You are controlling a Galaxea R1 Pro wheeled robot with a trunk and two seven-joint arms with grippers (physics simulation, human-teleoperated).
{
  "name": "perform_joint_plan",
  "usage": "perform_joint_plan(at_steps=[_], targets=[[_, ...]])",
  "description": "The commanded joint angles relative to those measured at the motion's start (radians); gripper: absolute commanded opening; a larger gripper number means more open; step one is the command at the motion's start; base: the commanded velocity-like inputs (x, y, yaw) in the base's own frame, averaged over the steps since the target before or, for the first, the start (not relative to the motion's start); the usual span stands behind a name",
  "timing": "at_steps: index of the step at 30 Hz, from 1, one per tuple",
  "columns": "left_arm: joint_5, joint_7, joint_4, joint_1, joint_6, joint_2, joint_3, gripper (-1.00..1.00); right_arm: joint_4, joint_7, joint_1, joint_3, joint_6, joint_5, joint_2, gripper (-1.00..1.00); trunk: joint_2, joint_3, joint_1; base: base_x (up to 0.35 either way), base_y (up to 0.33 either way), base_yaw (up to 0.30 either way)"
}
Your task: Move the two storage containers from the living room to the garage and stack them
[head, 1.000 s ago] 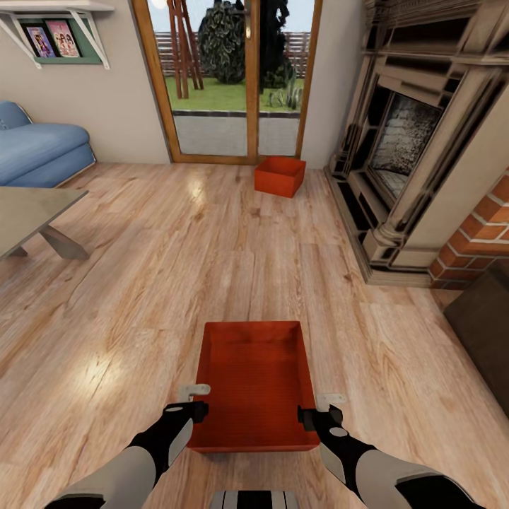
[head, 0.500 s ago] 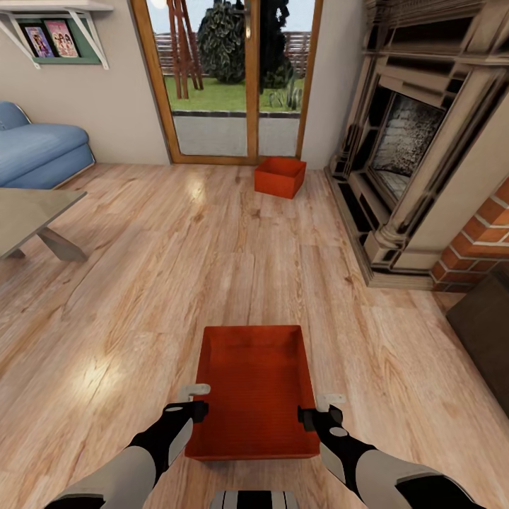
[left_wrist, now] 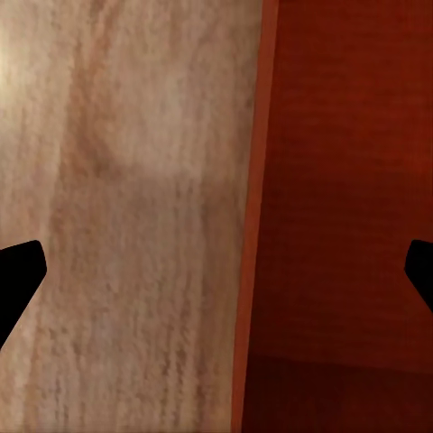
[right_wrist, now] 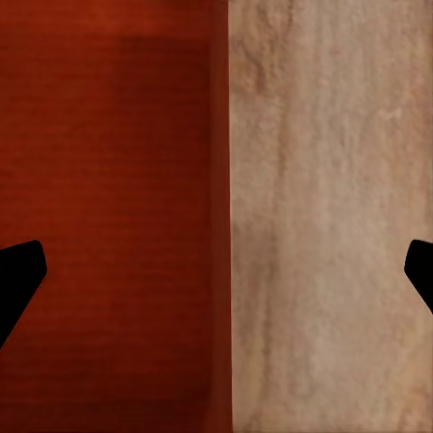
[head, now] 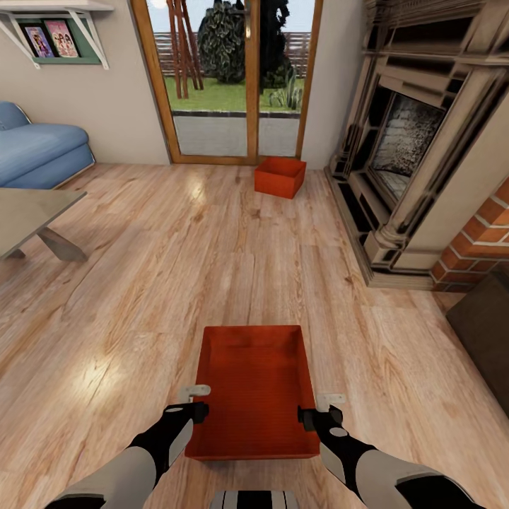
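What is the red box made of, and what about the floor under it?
The near red box looks like thin matte plastic or fabric, with faint ribbed lines inside; hard to tell which. The floor looks like light wood planks, with visible grain and soft glossy patches.

Each arm [head: 134, 459] has a light grey forearm shell narrowing into a glossy black wrist section. Behind the fingers, the left gripper [head: 192, 400] and right gripper [head: 326, 408] each carry a black block body with pale grey, flat fingers [head: 194, 389]. Their tips [left_wrist: 16, 275] render as plain black wedges.
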Motion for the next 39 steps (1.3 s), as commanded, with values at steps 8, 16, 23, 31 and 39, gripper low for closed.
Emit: perform_joint_plan(at_steps=[8, 16, 23, 31, 39], targets=[[0.003, 0.002, -0.005, 0.0, 0.005, -0.001, 0.004, 1.0, 0.001, -0.004, -0.001, 0.008, -0.003, -0.006, 0.0, 1.0, -0.056, -0.026, 0.031, 0.0, 0.0, 0.0], [0.003, 0.002, -0.009, 0.0, 0.005, -0.001, 0.005, 1.0, 0.002, -0.004, -0.001, 0.008, -0.004, -0.006, 0.0, 1.0, -0.056, -0.026, 0.031, 0.0, 0.0, 0.0], [0.003, 0.001, -0.01, 0.0, 0.005, 0.0, 0.006, 1.0, 0.001, -0.004, -0.001, 0.008, -0.004, -0.006, 0.0, 1.0, -0.056, -0.026, 0.031, 0.0, 0.0, 0.0], [0.002, 0.001, -0.006, 0.0, 0.007, 0.001, 0.007, 1.0, 0.001, -0.004, -0.001, 0.007, -0.003, -0.006, 0.001, 1.0, -0.056, -0.026, 0.031, 0.0, 0.0, 0.0], [0.001, 0.002, -0.003, 0.0, 0.008, 0.001, 0.01, -1.0, 0.001, -0.004, -0.001, 0.008, -0.004, -0.004, 0.002, -1.0, -0.056, -0.026, 0.031, 0.0, 0.0, 0.0]])
